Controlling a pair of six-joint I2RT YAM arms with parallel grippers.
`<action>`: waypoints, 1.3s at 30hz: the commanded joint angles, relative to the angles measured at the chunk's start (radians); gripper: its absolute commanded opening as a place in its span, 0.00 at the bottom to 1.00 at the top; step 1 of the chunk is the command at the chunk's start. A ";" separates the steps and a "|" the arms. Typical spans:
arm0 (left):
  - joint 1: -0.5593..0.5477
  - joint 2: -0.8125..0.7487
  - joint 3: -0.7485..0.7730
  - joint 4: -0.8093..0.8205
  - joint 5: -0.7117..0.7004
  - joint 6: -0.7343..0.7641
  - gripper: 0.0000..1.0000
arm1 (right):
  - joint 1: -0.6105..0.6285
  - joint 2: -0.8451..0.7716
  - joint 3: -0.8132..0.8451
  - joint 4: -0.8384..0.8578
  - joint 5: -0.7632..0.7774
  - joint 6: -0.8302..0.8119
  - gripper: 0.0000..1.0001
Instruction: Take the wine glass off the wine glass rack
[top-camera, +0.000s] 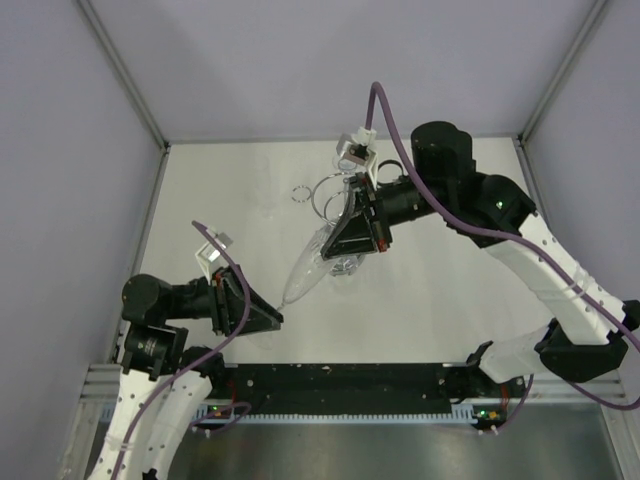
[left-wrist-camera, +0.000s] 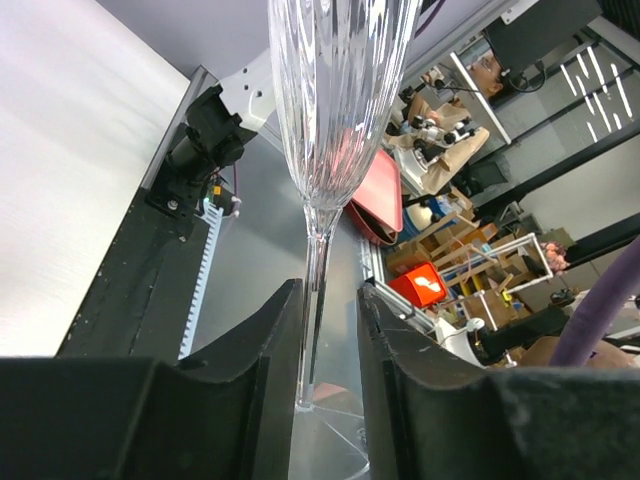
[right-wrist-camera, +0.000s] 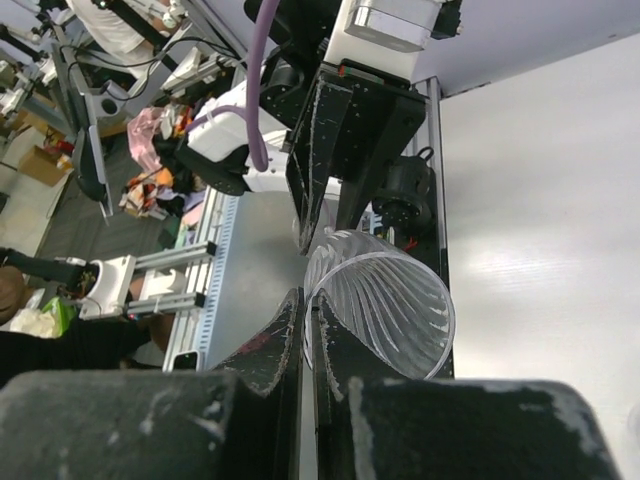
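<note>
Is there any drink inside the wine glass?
No, the wine glass is see-through and empty inside, looking into its open mouth from the right wrist camera.

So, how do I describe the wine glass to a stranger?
Over the white table, look between the left arm and right arm. The wine glass slants there, rim pinched in the right end effector. Unlike the chrome wine glass rack behind, it is clear and ribbed.

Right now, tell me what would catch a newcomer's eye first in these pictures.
A fluted wine glass is held tilted between the two arms, just in front of the chrome wine glass rack with its wire rings. The right pincer pinches the glass's rim. The left pincer straddles the thin stem near the foot, its fingers apart.
</note>
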 joint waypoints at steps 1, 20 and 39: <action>-0.003 -0.005 0.022 -0.017 -0.006 0.047 0.43 | -0.008 -0.011 0.030 0.043 -0.028 -0.003 0.00; -0.003 0.096 0.265 -0.554 -0.652 0.507 0.65 | -0.028 -0.219 -0.205 -0.113 0.186 -0.069 0.00; -0.002 0.039 0.243 -0.592 -0.851 0.493 0.64 | -0.297 -0.258 -0.401 -0.319 1.130 -0.023 0.00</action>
